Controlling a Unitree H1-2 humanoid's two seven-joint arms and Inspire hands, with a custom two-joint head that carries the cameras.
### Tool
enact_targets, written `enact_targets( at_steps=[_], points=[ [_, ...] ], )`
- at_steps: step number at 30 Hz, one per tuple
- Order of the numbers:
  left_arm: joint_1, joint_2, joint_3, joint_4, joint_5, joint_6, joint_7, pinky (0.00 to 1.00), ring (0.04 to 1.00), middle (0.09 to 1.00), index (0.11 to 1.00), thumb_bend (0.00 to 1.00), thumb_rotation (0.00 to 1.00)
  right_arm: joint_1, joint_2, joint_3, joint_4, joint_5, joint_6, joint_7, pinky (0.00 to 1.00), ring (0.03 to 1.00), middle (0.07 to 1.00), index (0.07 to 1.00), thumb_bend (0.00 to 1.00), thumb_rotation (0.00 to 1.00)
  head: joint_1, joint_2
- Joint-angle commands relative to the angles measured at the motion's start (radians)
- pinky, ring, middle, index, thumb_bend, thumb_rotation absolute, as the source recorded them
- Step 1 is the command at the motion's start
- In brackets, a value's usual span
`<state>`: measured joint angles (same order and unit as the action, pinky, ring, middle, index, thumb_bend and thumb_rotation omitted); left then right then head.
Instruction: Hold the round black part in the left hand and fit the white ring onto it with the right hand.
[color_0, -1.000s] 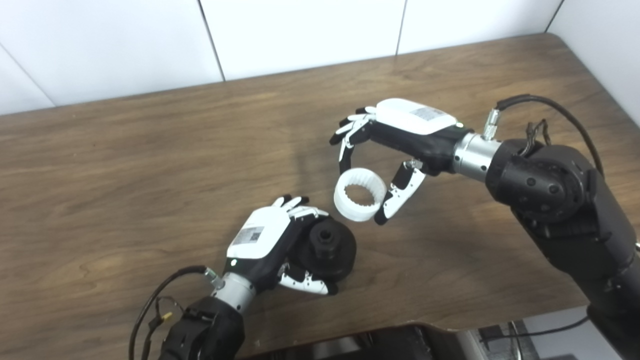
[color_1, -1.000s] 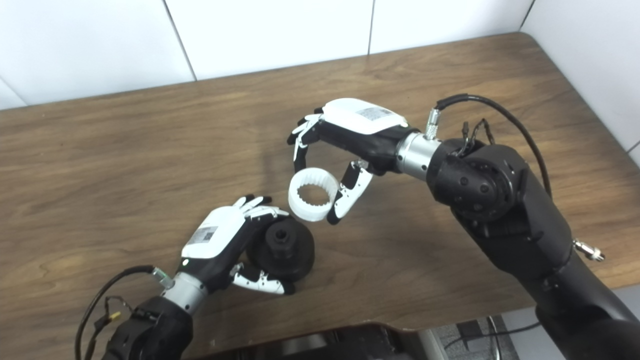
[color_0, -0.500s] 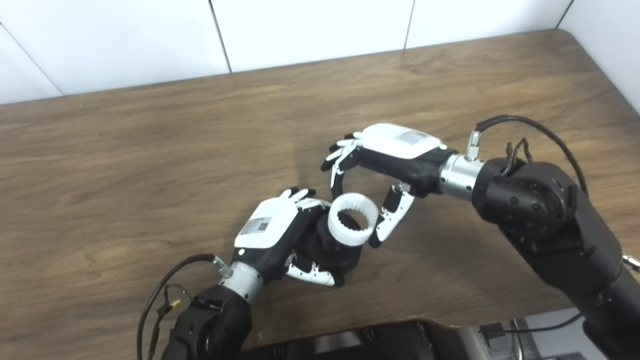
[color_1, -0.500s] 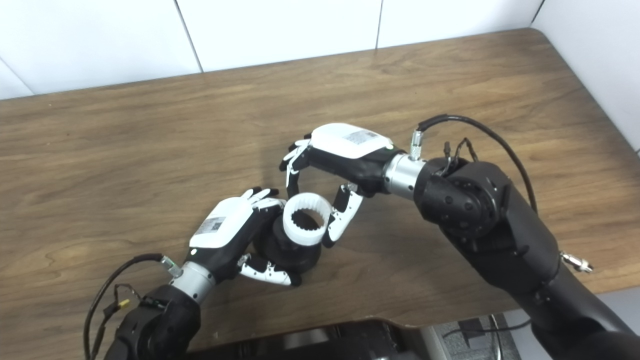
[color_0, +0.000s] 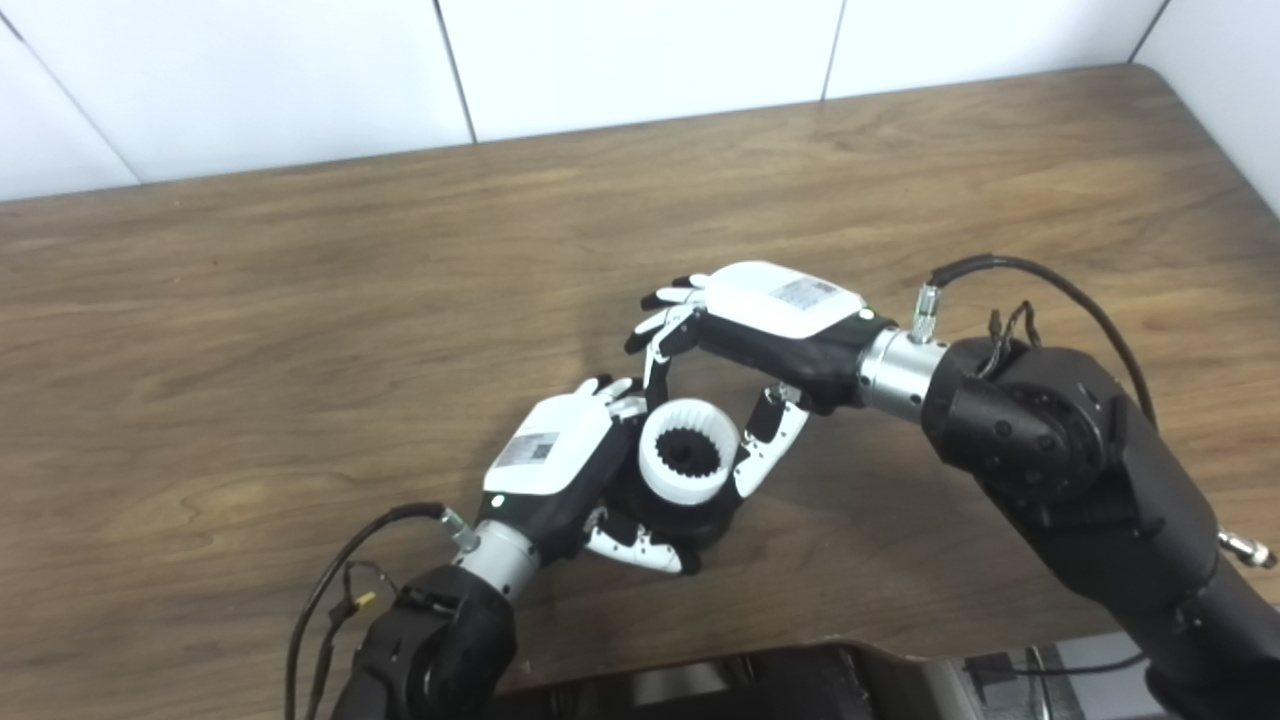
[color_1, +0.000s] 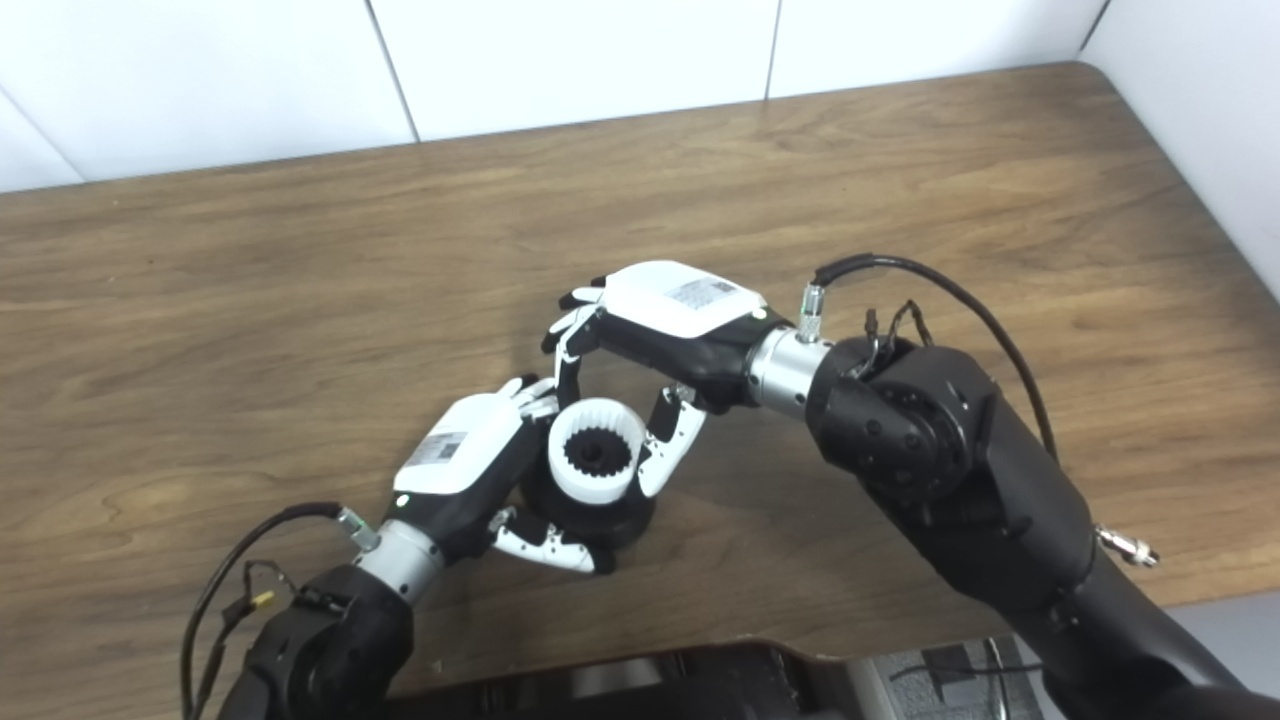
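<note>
My left hand (color_0: 560, 465) is shut on the round black part (color_0: 690, 518), holding it low over the wooden table (color_0: 300, 300) with its hub facing up. The white ring (color_0: 690, 462) with a toothed inner wall sits over the black hub, whose dark top shows through its middle. My right hand (color_0: 760, 330) grips the ring between fingers and thumb from the upper right. The scene reads the same in the right eye view: left hand (color_1: 465, 460), ring (color_1: 596, 462), black part (color_1: 600, 520), right hand (color_1: 670, 320).
White wall panels (color_0: 640, 60) run behind the table's far edge. The table's near edge (color_0: 900, 630) lies just under both arms. A dark object (color_0: 760, 680) shows below the near edge. A black cable (color_0: 1040, 285) loops off my right wrist.
My right hand has carried the white ring down and to the left, from beside the black part to right over its hub. My left hand keeps its hold. The camera has shifted slightly.
</note>
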<state>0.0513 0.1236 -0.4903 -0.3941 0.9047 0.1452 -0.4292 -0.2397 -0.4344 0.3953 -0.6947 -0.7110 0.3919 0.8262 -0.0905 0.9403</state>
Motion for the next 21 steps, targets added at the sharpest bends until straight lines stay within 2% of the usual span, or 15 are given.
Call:
enact_targets(
  at_steps=[1,10,21],
  points=[
    [-0.021,-0.014,-0.005,-0.005,0.016,0.002,0.008,1.00,0.950,0.820,0.480,0.52,0.06,-0.015,0.006,-0.006,-0.010,-0.009,-0.031,-0.018,1.00,0.954,0.843,0.482,0.53,0.14,0.007,-0.001],
    [-0.021,-0.028,-0.016,0.000,0.027,0.010,0.006,1.00,0.953,0.823,0.480,0.52,0.05,-0.004,0.020,0.001,-0.002,-0.029,-0.071,-0.027,1.00,0.947,0.838,0.482,0.53,0.14,0.036,-0.006],
    [-0.019,-0.024,-0.016,-0.003,0.030,0.007,0.006,1.00,0.949,0.823,0.479,0.52,0.06,0.003,0.024,-0.007,0.010,-0.039,-0.087,-0.025,1.00,0.946,0.831,0.482,0.53,0.14,0.017,-0.006]
  ],
)
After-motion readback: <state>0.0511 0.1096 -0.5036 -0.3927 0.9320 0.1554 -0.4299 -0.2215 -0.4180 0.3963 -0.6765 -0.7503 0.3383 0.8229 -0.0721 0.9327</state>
